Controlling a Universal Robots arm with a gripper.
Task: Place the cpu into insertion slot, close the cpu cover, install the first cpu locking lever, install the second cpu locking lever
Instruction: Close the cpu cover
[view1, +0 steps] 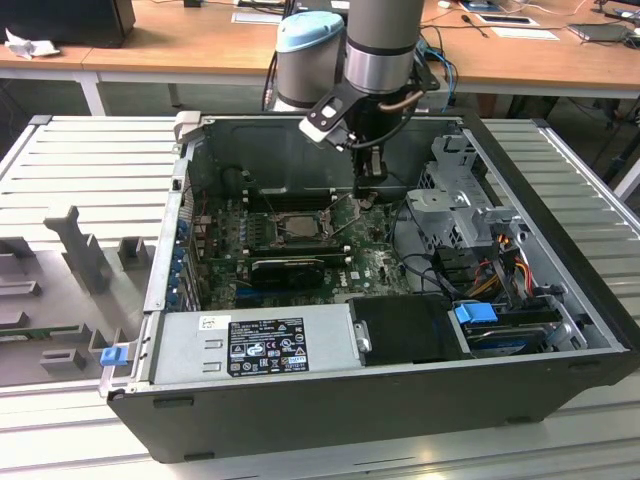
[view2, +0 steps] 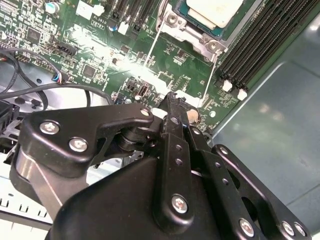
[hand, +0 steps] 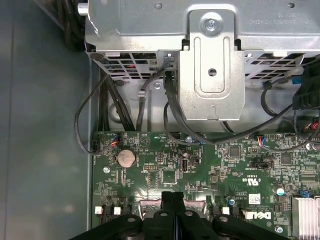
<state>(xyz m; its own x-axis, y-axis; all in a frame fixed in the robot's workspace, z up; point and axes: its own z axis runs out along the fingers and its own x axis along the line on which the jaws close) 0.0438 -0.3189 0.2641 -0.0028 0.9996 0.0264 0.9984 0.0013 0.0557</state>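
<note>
My fingers (hand: 166, 201) are pressed shut with nothing visible between them, tips close over the motherboard (hand: 150, 150) inside the open computer case (view1: 400, 400). In the exterior view I see the cpu (view1: 292, 225) seated in the insertion slot (view1: 265, 231), at eight o'clock from the fingers. A wooden desk (view1: 170, 45) lies beyond, at twelve.

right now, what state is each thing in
cpu, seated, metal top facing up
cpu cover, seems raised off the cpu
tool, shut, nothing between its fingers, just above the motherboard
computer case, lying flat, side open
</note>
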